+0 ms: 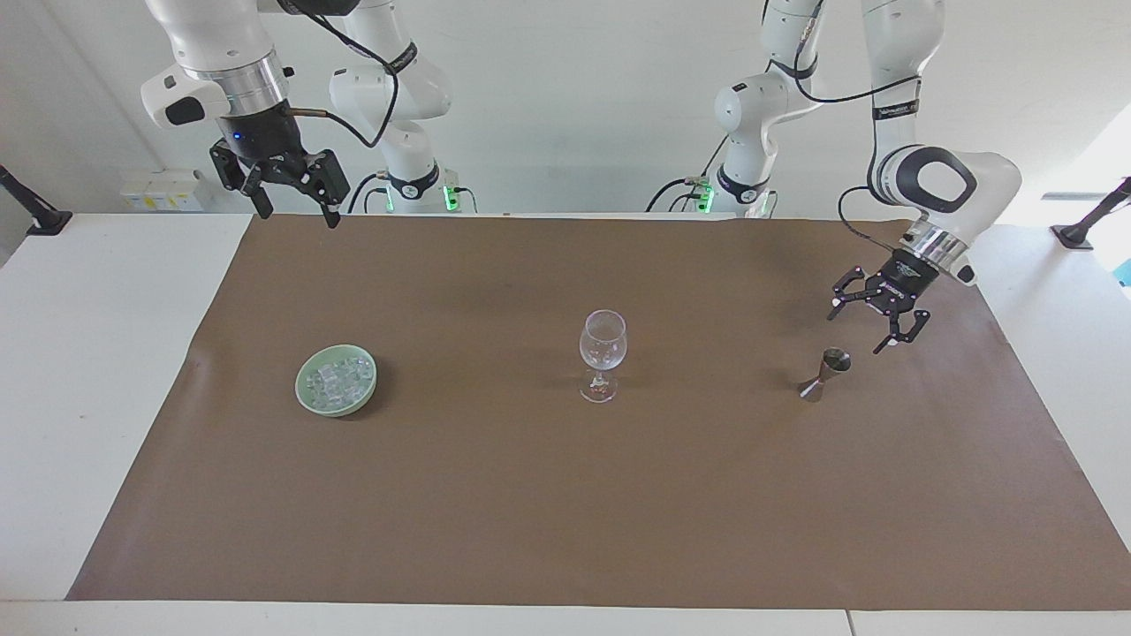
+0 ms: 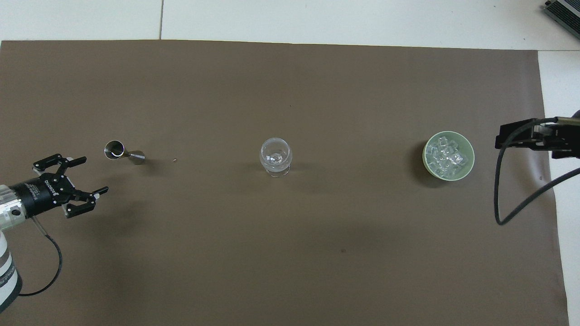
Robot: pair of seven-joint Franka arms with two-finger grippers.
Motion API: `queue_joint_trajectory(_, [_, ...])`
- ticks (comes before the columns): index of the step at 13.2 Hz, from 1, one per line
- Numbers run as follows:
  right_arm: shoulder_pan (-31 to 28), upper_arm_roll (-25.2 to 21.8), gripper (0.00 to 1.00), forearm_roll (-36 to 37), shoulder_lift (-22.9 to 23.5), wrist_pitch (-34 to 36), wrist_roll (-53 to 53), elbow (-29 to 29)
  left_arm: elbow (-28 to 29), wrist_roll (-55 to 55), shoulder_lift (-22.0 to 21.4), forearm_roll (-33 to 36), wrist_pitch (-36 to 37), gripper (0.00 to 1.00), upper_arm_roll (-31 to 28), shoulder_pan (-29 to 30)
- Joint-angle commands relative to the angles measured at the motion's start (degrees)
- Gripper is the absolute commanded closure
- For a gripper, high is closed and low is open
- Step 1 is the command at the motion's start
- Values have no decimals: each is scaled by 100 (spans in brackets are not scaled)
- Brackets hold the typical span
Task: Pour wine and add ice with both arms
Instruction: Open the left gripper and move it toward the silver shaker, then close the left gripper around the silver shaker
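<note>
A clear stemmed wine glass stands at the middle of the brown mat. Ice fills a pale green bowl toward the right arm's end. Upright toward the left arm's end is a small metal jigger. My left gripper hangs open and tilted low over the mat just beside the jigger, not touching it. My right gripper waits open, high over the mat's edge by its base. The wine is out of view.
The brown mat covers most of the white table. The right arm's black cable loops over the mat's end near the bowl. A tiny speck lies between jigger and glass.
</note>
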State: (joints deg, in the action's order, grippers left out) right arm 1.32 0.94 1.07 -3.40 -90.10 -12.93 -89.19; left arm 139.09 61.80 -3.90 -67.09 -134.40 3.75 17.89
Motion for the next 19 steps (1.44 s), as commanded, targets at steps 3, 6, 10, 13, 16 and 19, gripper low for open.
queue_joint_trajectory(3, [-26,12,0,-81,-29,72,124,-2,355,-543,-111,-1129,-489,0,-23,-426])
queue_joint_trajectory(6, [-26,12,0,-81,-29,72,124,-2,453,-1134,47,-1798,-622,0,-23,-514])
queue_joint_trajectory(10, [-26,12,0,-81,-29,72,124,7,426,-2030,355,-3027,-692,0,-23,-654])
queue_joint_trajectory(13, [-26,12,0,-81,-29,72,124,-2,356,-2110,434,-3467,-701,0,-23,-768])
queue_joint_trajectory(16, [-26,12,0,-81,-29,72,124,7,339,-2435,566,-3794,-701,0,-23,-831])
queue_joint_trajectory(19, [-26,12,0,-81,-29,72,124,7,198,-2594,768,-3952,-710,0,-23,-840])
